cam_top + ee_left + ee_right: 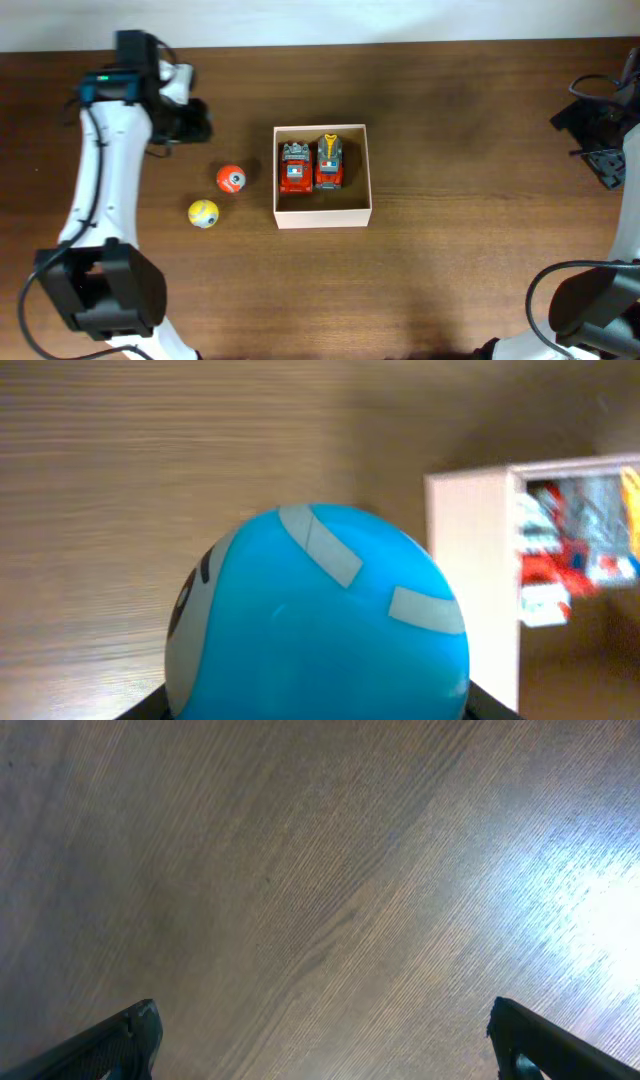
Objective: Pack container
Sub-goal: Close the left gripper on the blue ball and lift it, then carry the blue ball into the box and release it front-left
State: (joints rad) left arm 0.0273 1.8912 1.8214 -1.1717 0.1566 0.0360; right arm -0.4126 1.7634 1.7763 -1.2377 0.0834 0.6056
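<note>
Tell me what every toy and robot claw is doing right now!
container: open-topped, partly filled
toy truck and second toy truck: packed side by side
orange ball: loose on the table, not packed
yellow ball: loose too, not packed
blue ball: held in the left gripper
left gripper: shut on the blue ball
right gripper: open, empty

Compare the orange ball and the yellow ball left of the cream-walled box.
The orange ball lies nearer the cream-walled box; the yellow ball lies farther left. Orange sits higher in the overhead view, yellow lower. Both are round, similar-sized, loose on the table outside it.
</note>
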